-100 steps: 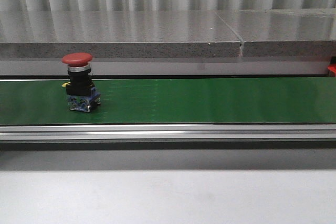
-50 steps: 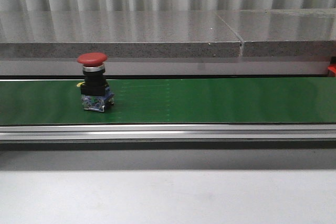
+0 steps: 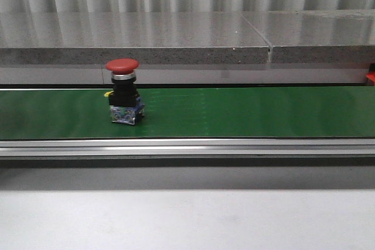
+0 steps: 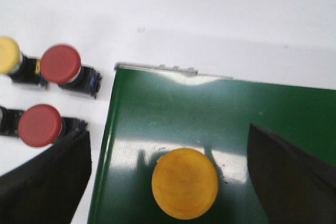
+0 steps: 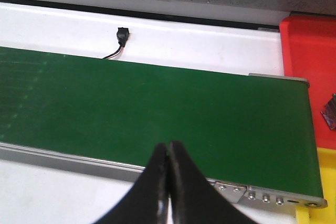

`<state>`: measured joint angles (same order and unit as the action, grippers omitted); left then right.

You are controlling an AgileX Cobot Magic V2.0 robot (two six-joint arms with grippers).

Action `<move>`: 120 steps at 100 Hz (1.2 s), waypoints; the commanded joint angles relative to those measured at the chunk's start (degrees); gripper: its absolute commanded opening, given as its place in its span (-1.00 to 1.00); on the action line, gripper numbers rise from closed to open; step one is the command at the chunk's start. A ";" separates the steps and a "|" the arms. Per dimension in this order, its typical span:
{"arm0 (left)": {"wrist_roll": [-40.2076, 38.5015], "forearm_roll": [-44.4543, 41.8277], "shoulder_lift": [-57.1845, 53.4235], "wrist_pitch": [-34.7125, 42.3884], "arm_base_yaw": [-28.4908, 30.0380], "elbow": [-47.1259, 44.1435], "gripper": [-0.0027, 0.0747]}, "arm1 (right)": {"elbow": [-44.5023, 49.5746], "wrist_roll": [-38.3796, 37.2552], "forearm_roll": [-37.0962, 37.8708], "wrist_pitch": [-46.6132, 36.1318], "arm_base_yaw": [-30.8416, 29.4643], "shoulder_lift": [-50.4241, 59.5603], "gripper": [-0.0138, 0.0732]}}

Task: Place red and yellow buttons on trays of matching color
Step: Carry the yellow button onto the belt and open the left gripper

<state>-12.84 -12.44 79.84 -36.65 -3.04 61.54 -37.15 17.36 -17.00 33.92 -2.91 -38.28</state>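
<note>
We see little of our own body here. Our left gripper (image 4: 168,182) shows as 2 broad black fingers (image 4: 44,182), matte and faintly textured, with blunt slanted edges and soft focus. Our right gripper (image 5: 168,182) shows 2 slimmer black fingers (image 5: 149,192), smooth and slightly glossy, tapering to rounded tips. No cables, screws or markings of ours can be made out.

A red mushroom-head button (image 3: 122,65) is standing upright on the belt. A yellow button (image 4: 185,183) is sitting between the left gripper's spread fingers. The red tray (image 5: 311,72) is lying beyond the right gripper's closed fingers.
</note>
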 commanded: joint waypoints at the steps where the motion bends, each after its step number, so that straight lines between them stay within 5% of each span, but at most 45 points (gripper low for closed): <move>1: 0.32 -2.61 -4.87 4.32 -2.31 1.79 0.59 | -1.42 0.59 -0.86 -3.37 0.14 0.36 -0.84; 36: -3.00 -4.14 -20.13 5.81 -4.14 -2.39 0.59 | -1.42 0.59 -0.86 -3.37 0.14 0.36 -0.84; 88: -3.13 -4.14 -50.24 12.16 -4.14 -27.24 0.55 | -1.42 0.59 -0.86 -3.38 0.14 0.36 -0.84; 103: -3.13 -4.14 -56.52 12.16 -4.14 -31.81 0.25 | -1.42 0.59 -0.86 -3.38 0.14 0.36 -0.84; 120: -3.13 -4.14 -59.64 12.16 -4.14 -33.98 -0.44 | -1.42 0.59 -0.86 -3.38 0.14 0.36 -0.84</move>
<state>-15.42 -16.10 20.60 -29.10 -6.71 26.55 -37.15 17.36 -17.00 33.92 -2.91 -38.28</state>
